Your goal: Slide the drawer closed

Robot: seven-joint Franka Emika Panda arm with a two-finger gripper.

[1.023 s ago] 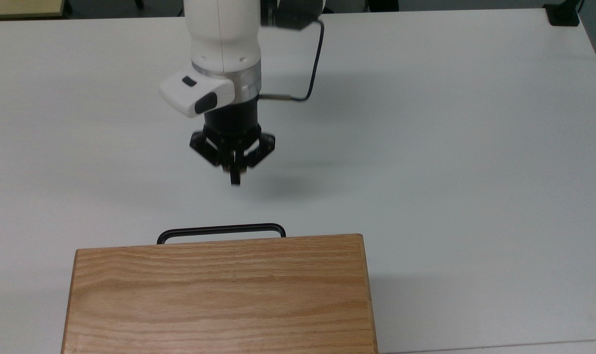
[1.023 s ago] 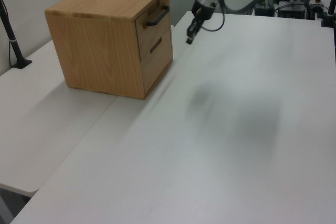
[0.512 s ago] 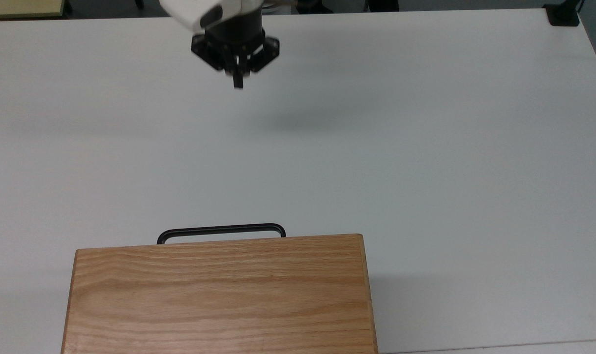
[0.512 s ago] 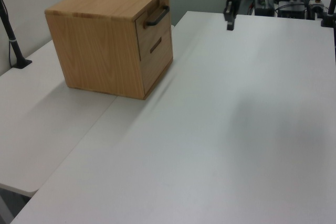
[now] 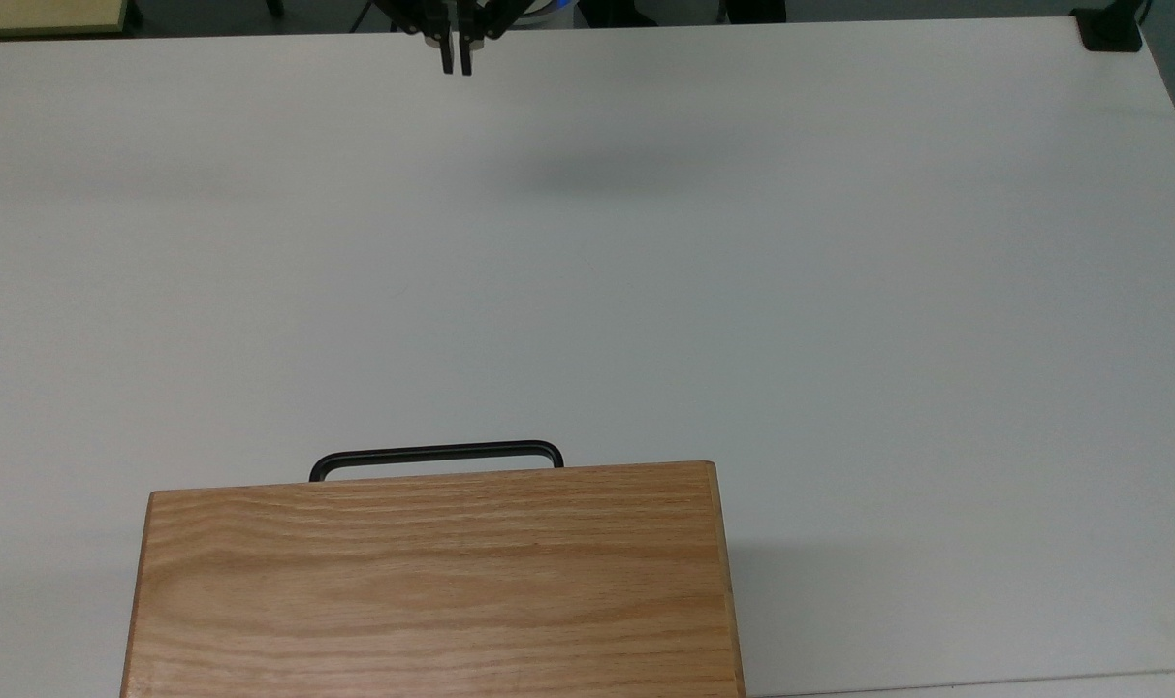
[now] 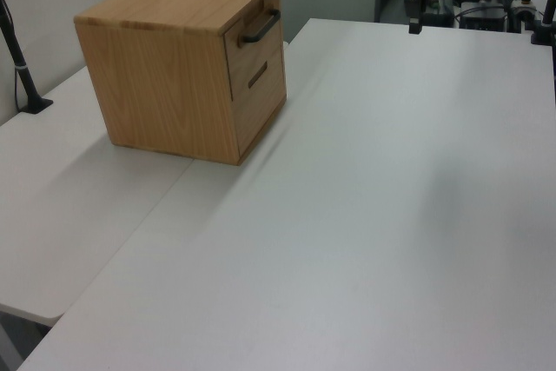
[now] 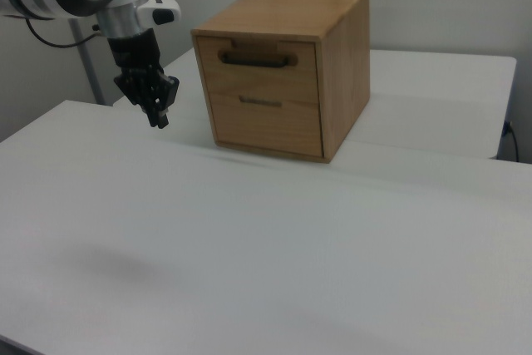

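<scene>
While you look at the top view, note the gripper [image 5: 455, 60] at the far edge of the white table [image 5: 840, 291], its two dark fingers slightly parted and pointing down with nothing between them. A second ago it hung over the middle of the table, not far from the black bar handle [image 5: 436, 454]; half a second ago it was already farther off, and now little more than its fingertips reach into the picture at the top. The drawer's handle pokes out past the far edge of the oak cabinet [image 5: 432, 582], which sits at the top view's near edge, left of centre. Cabinet and handle lie just where they lay before.

Turning to the left view, you find the cabinet on the left side, the drawer [image 6: 260, 30] at the top of its front face, flush with the face. The gripper [image 6: 415, 25] hangs over the table's far edge, well apart from the drawer; a second ago it was just beside the cabinet's front.

From the right view, you see the drawer [image 7: 258, 67] above a second front panel [image 7: 266, 122], both flush. The gripper [image 7: 158, 118] hangs above the table on the right view's left, well away from the cabinet.
</scene>
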